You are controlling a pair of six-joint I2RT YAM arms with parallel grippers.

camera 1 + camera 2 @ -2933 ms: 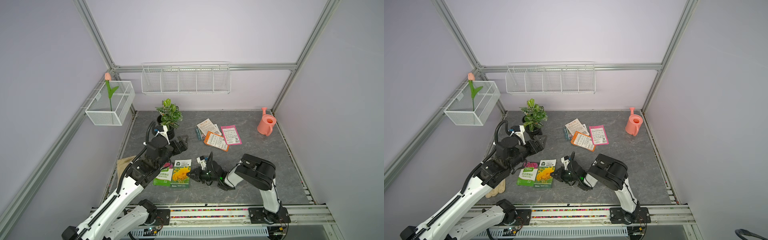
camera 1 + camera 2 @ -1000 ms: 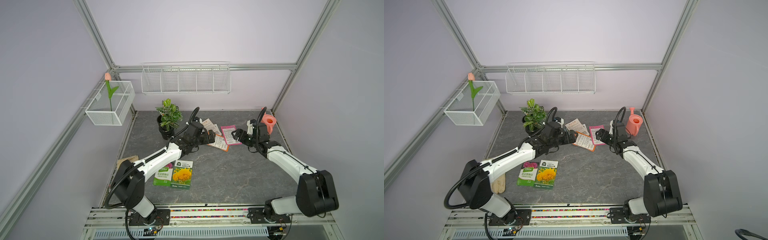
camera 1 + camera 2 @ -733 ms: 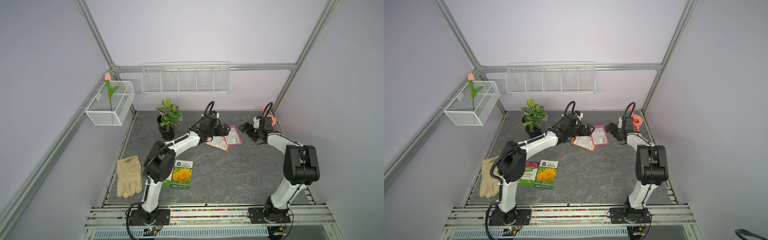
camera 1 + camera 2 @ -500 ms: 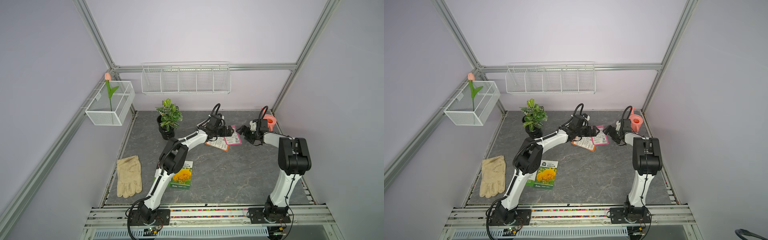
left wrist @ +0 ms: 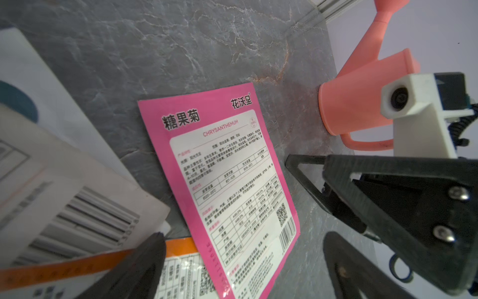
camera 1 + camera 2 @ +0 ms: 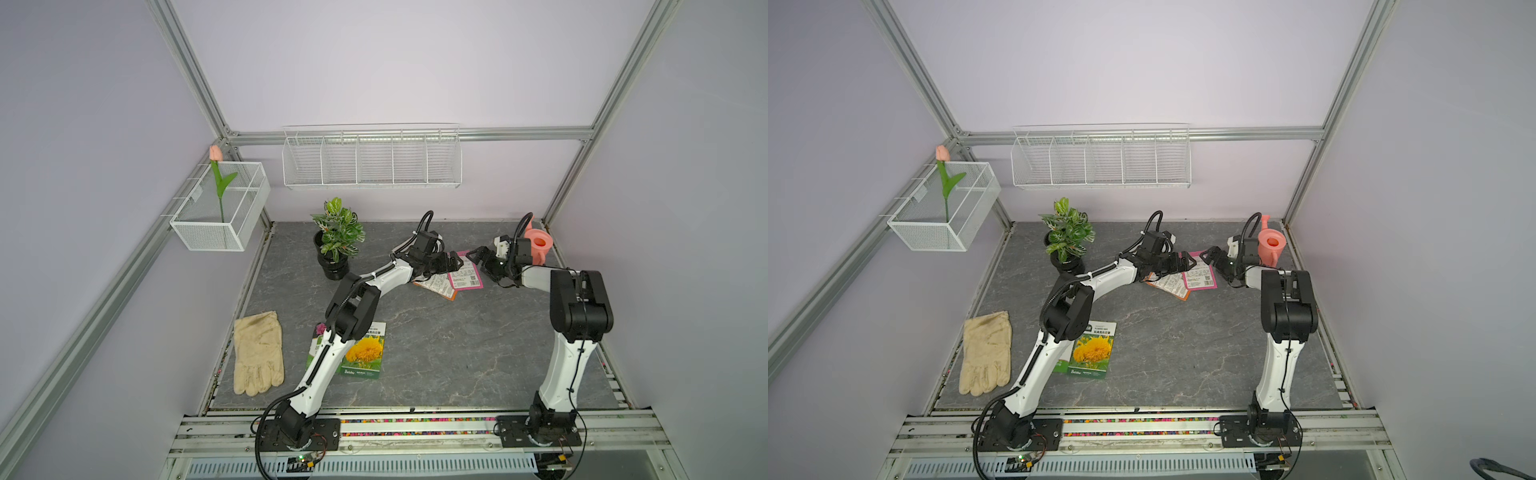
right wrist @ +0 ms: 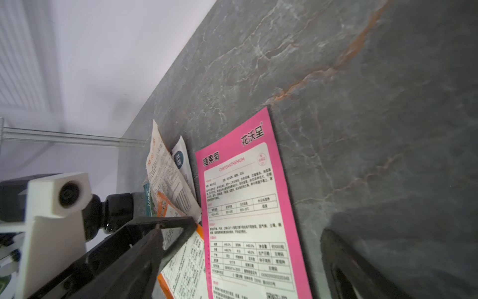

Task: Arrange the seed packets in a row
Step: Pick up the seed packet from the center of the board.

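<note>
Top views: the can (image 6: 539, 246), pink, stands at the back of the counter (image 6: 449, 345). The right gripper (image 6: 482, 262) hangs just left of the can, fingers wide apart, nothing held. The pink packet (image 6: 466, 277) lies flat, text side up, next left of the can past that gripper. The left gripper (image 6: 456, 264) sits at the packet's side away from the can, fingers apart, empty. The orange packet (image 6: 441, 287) lies farther from the can, its edge under the pink one. The left arm (image 6: 386, 279) hides whatever lies beyond it. The sunflower packet (image 6: 365, 352) lies picture up, well apart from the can, toward the front. The green packet (image 6: 314, 351) lies on its far side from the can, mostly under the arm. The glove (image 6: 257, 353) lies farthest from the can.

Left wrist: pink packet flat on the counter, near the can, not touching it. The white packet (image 5: 64, 196), barcode up, overlaps the orange packet on the side away from the can. The left fingers (image 5: 144, 261) straddle the pink packet's end, wide apart; contact with the paper cannot be told. The right gripper shows between packet and can.

Right wrist: the right fingers (image 7: 341, 259) spread either side of the pink packet's end. Orange and white packets are stacked beyond it, with the left gripper over them.
</note>
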